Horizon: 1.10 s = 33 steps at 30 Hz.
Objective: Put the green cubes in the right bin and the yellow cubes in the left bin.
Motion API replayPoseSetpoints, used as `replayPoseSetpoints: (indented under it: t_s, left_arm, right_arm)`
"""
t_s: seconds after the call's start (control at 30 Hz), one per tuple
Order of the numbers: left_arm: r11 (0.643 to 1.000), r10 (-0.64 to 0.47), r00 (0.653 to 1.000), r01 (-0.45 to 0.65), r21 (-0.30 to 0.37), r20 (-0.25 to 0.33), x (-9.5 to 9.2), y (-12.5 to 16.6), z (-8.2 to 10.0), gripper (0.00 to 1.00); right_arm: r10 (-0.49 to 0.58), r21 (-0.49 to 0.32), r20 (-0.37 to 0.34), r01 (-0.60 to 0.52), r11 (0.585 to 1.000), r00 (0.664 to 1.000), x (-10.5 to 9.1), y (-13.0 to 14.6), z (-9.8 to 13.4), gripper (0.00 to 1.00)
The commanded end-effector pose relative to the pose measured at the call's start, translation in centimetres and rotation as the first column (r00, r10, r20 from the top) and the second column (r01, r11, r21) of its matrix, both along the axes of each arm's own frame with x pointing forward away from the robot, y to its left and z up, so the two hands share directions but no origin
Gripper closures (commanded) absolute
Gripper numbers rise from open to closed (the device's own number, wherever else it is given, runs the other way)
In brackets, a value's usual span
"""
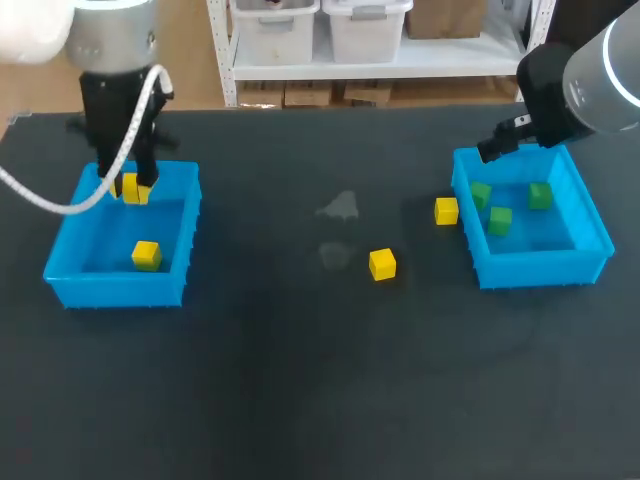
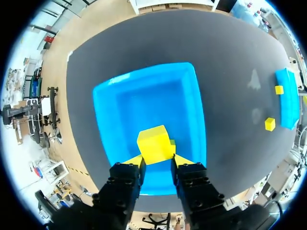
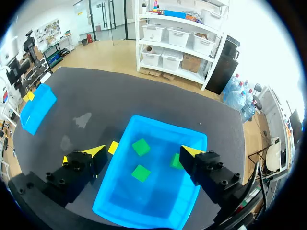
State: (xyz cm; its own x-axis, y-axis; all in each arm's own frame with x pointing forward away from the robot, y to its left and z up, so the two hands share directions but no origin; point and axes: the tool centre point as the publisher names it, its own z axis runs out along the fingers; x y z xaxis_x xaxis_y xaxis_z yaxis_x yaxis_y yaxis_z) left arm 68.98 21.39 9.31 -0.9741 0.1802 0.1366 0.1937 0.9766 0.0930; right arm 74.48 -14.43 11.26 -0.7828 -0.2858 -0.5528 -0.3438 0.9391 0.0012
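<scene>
Between the fingers of the left gripper (image 2: 157, 160), clamped from both sides: held yellow cube (image 2: 154, 143), above the left bin (image 2: 110, 96). Farther out, two loose yellow cubes (image 1: 382, 264) lie on the table (image 1: 300, 380). The right gripper (image 3: 143, 151), spread wide, hangs over three green cubes (image 3: 140, 146) in the right bin (image 3: 163, 125).

My left arm (image 1: 112, 45) comes in from the far left corner and hangs straight down, with the wrist vertical. The left gripper (image 2: 157, 161) presses both yellow fingertips against two opposite sides of a yellow cube (image 2: 154, 143). My right arm (image 1: 585, 75) enters from the far right corner. The right gripper (image 3: 144, 152) points downward, with its fingers spread wide apart.
</scene>
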Motion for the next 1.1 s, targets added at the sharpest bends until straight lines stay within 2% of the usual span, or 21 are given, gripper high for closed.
replayPoseSetpoints:
  t_s: [0.03, 0.1, 0.13, 0.17, 0.2, 0.33, 0.47, 0.67, 0.9, 1.1]
  left_arm:
    - [0.999, -0.011, 0.992, 0.015, -0.035, 0.125, -0.7, 0.2, -0.9, 1.00]
    - [0.999, -0.012, 0.993, 0.016, -0.033, 0.121, -0.7, 0.2, -1.0, 1.00]
    - [0.999, -0.020, 0.993, 0.024, -0.035, 0.119, -0.6, 0.2, -1.0, 0.91]
    - [0.999, -0.027, 0.993, 0.030, -0.031, 0.117, -0.6, 0.1, -1.0, 0.58]
    - [0.999, -0.029, 0.993, 0.032, -0.029, 0.117, -0.6, 0.1, -1.1, 0.00]
    - [0.999, -0.041, 0.992, 0.044, -0.028, 0.119, -0.1, -0.2, -0.8, 0.00]
    - [0.996, -0.077, 0.988, 0.084, -0.042, 0.137, 0.9, -1.5, 0.3, 0.00]
    - [0.980, -0.155, 0.970, 0.175, -0.093, 0.187, 2.4, -5.5, 1.9, 0.00]
    - [0.924, -0.309, 0.928, 0.344, -0.168, 0.207, 3.2, -12.0, 2.2, 0.00]
    - [0.864, -0.417, 0.886, 0.455, -0.214, 0.201, 2.9, -17.4, 1.1, 0.00]
  right_arm:
    - [-0.006, -0.001, 0.010, 0.006, 1.000, 1.000, -0.3, 0.0, -0.1, 0.00]
    - [-0.006, -0.001, 0.010, 0.006, 1.000, 1.000, -0.3, 0.0, -0.1, 0.00]
    - [-0.006, -0.001, 0.010, 0.006, 1.000, 1.000, -0.3, 0.0, -0.1, 0.00]
    - [-0.006, -0.001, 0.010, 0.006, 1.000, 1.000, -0.3, 0.0, -0.1, 0.00]
    - [-0.006, -0.001, 0.010, 0.006, 1.000, 1.000, -0.3, 0.0, -0.1, 0.00]
    - [-0.006, -0.001, 0.010, 0.006, 1.000, 1.000, -0.3, 0.0, -0.1, 0.00]
    - [-0.006, -0.001, 0.010, 0.006, 1.000, 1.000, -0.3, 0.0, -0.1, 0.00]
    - [-0.006, -0.001, 0.010, 0.006, 1.000, 1.000, -0.3, 0.0, -0.1, 0.00]
    - [-0.006, -0.001, 0.010, 0.006, 1.000, 1.000, -0.3, 0.0, -0.1, 0.00]
    - [-0.006, -0.001, 0.010, 0.006, 1.000, 1.000, -0.3, 0.0, -0.1, 0.00]
